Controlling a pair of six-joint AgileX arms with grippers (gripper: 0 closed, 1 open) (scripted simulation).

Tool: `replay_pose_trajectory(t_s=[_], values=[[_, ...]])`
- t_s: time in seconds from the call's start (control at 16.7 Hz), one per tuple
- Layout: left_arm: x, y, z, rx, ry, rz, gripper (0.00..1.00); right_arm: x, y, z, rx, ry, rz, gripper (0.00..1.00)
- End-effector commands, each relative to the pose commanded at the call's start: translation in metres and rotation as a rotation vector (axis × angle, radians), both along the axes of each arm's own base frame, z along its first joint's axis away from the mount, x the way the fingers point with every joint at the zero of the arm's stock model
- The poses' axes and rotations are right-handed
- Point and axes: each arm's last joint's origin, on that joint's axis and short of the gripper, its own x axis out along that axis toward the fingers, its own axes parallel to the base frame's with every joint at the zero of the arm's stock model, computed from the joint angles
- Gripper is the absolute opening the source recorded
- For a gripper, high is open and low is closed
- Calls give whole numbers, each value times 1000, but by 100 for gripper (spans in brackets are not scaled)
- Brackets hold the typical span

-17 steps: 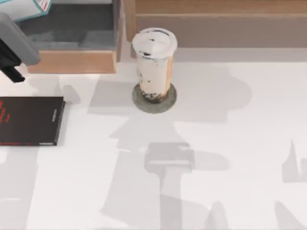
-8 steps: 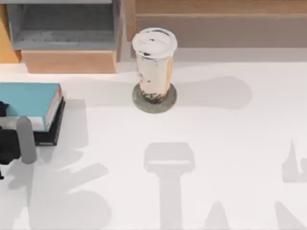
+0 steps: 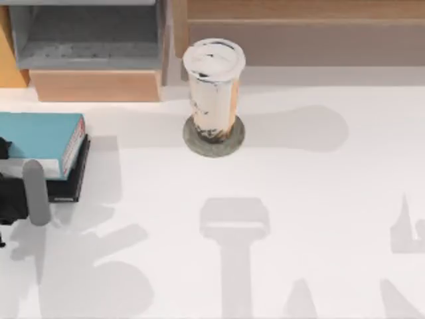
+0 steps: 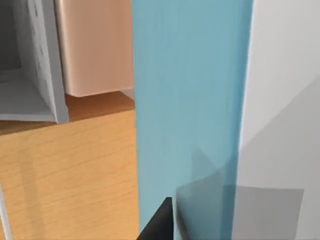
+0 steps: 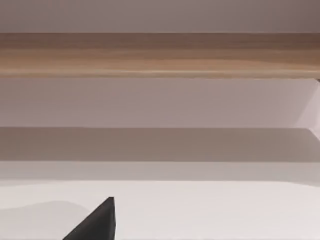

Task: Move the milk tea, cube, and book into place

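Top view first: plain white bench [image 3: 312,219] streaked with soft grey shadows, and along the far edge a long light-wood shelf unit [image 3: 299,30] plus a wooden box with a grey inner compartment [image 3: 89,40] toward the left. Sitting near the middle back, a tall clear plastic cup of milk tea with a white domed lid [image 3: 212,86], creamy drink and dark pearls at the bottom, upright on a flat grey round coaster [image 3: 214,141]. Over at the left edge, a thick light-blue book with white page edges and a reddish spine strip [image 3: 40,136], lying flat on top of a thin black book [image 3: 70,183]. Left gripper [image 3: 13,193] right there at the near side of that stack, dark body with a grey finger laid across the black book's edge; can't tell how far apart the jaws are.

Left wrist view: big teal slab of the book's cover up close, wood surface and the grey compartment behind it, a dark bit of the gripper at the edge. Jaws still not readable.

Right wrist view: white bench and the wood shelf front, a black fingertip [image 5: 97,222] poking in, touching nothing; jaw gap can't be judged.
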Motion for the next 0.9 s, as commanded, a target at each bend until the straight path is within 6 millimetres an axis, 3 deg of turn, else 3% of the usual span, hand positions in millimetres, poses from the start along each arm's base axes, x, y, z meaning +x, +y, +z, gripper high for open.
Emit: replay_pose_trajectory(t_s=[0.24,0.9], values=[[0,0,-1,-1,5,1,0,0,0,0,0,0,0,100],[0,0,-1,-1,5,1,83,0,0,0,0,0,0,100]])
